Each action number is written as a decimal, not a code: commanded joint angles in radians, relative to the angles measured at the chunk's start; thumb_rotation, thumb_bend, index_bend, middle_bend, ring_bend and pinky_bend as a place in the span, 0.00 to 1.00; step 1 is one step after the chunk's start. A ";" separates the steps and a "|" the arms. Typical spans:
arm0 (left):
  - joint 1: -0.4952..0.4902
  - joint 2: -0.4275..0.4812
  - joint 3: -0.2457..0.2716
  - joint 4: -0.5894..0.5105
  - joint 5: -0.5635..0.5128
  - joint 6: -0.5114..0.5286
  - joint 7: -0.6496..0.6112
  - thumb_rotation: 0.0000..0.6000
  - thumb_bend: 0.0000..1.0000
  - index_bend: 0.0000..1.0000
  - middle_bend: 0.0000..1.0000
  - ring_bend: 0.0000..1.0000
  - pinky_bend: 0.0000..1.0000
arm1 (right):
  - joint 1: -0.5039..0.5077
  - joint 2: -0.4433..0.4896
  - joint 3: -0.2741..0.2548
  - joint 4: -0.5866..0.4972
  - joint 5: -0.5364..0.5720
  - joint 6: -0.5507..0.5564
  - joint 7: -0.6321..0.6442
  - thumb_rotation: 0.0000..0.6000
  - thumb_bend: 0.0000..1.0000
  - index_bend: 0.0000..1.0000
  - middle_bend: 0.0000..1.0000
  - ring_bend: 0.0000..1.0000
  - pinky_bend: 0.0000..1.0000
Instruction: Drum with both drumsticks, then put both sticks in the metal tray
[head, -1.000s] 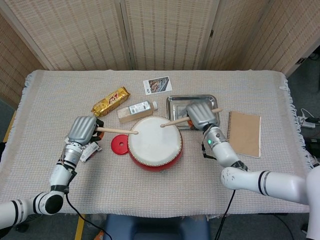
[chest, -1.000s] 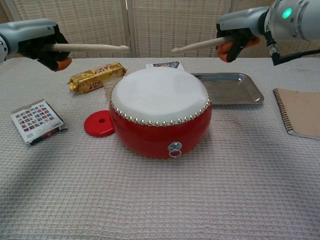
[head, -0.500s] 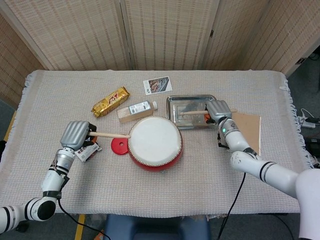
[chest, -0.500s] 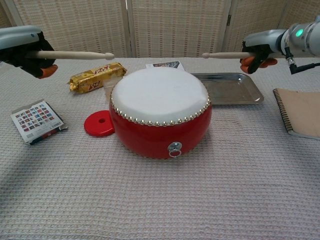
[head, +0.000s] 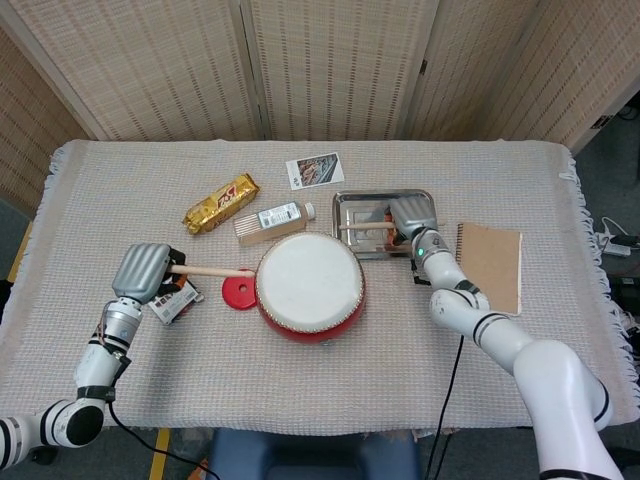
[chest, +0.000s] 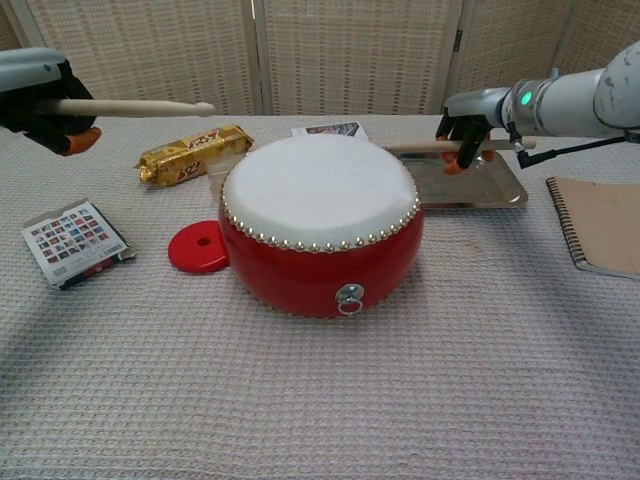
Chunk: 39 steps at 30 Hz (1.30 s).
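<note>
Head view, left robot hand (head: 142, 270) gripping drumstick (head: 212, 270) pointing right, right robot hand (head: 408, 215) gripping second drumstick (head: 365, 227) pointing left

This looks like a staged test room or lab rather than a lived-in home. Woven folding screens (head: 330, 65) close off the whole upper part of the head view, hiding the room behind. A table draped in a pale fringed cloth (head: 300, 370) fills the middle of the frame, and loose cables (head: 612, 240) lie on the dark floor at the right edge. Yellow floor tape (head: 160, 455) shows at the bottom left.
</note>
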<state>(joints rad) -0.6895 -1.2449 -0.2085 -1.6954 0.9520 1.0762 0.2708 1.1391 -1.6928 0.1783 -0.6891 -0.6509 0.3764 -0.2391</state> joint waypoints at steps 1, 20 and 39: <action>0.003 0.002 -0.001 0.001 0.002 -0.001 -0.004 1.00 0.75 0.94 1.00 1.00 1.00 | 0.015 -0.053 0.006 0.085 -0.023 -0.032 0.019 1.00 0.26 0.51 0.54 0.33 0.54; -0.003 0.002 -0.002 -0.023 0.042 0.016 0.046 1.00 0.75 0.94 1.00 1.00 1.00 | -0.064 0.159 0.073 -0.269 -0.180 0.152 0.084 1.00 0.24 0.29 0.40 0.23 0.50; -0.129 -0.126 -0.055 -0.040 -0.113 0.067 0.320 1.00 0.73 0.93 1.00 1.00 1.00 | -0.051 0.778 0.097 -1.273 0.121 0.339 -0.114 1.00 0.20 0.27 0.40 0.79 0.98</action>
<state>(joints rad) -0.8079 -1.3607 -0.2554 -1.7325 0.8515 1.1350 0.5786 1.0686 -0.9656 0.2729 -1.9059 -0.5795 0.7030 -0.3260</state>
